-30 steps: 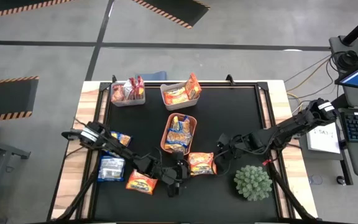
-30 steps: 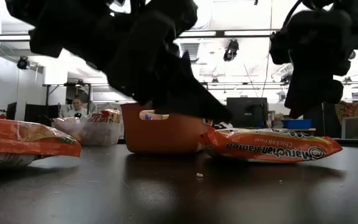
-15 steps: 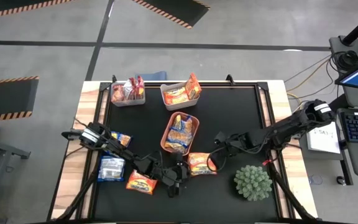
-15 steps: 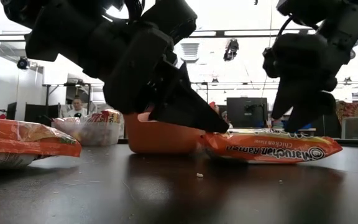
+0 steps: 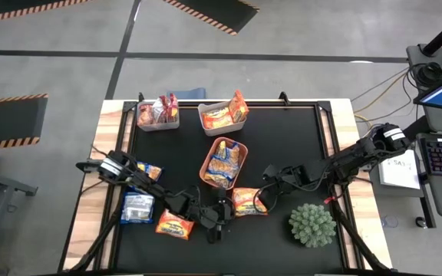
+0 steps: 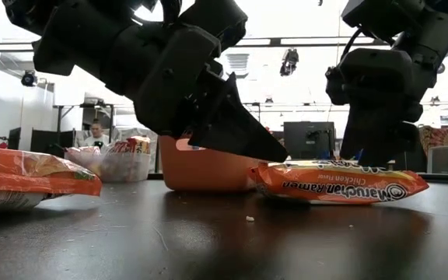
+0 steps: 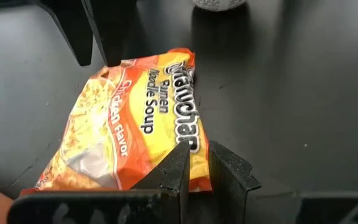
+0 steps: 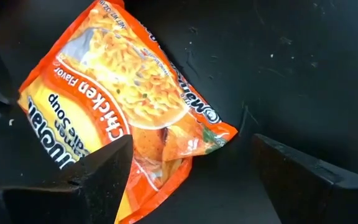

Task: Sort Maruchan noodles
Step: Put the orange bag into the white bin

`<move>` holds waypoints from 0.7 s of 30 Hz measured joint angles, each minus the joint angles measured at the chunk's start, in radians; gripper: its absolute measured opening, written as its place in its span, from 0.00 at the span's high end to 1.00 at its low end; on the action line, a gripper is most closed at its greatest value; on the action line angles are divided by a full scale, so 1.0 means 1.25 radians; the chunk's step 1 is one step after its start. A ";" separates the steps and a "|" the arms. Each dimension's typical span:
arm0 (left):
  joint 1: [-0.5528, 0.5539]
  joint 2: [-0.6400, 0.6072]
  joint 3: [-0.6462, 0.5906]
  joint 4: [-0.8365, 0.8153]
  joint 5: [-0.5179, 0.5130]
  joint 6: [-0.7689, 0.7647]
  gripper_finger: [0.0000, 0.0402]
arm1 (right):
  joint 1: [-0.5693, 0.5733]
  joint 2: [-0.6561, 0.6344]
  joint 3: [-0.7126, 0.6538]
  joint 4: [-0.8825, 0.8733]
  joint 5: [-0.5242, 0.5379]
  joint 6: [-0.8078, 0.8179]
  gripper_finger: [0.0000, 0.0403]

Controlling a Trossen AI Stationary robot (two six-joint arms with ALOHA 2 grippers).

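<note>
Right gripper (image 5: 265,198) has spread wide over the chicken ramen packet (image 5: 248,202) lying beside the orange tray (image 5: 239,147); left gripper (image 7: 194,163) pinches its edge. Light, crinkly, slippery — I'd grip the seam.

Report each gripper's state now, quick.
Left gripper: shut on the edge of the orange crinkly plastic Maruchan chicken ramen packet.
Right gripper: open over the same packet.

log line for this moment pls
left gripper: shut on packet edge | right gripper: open over packet | tray: holds packets
</note>
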 joint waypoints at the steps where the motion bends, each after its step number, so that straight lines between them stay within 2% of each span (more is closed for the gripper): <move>1: -0.001 -0.002 0.000 0.003 0.000 0.003 0.90 | 0.000 0.000 0.000 0.000 -0.003 0.000 0.22; 13: -0.008 -0.063 0.004 0.021 -0.001 0.015 0.90 | -0.008 0.000 -0.002 0.006 -0.006 -0.020 0.22; 18: -0.010 -0.031 0.005 0.019 -0.002 -0.007 0.90 | -0.017 0.000 -0.013 0.029 -0.005 -0.031 0.23; 21: -0.012 -0.006 0.005 0.023 -0.033 -0.027 0.90 | -0.017 0.000 -0.029 0.062 -0.007 -0.029 0.24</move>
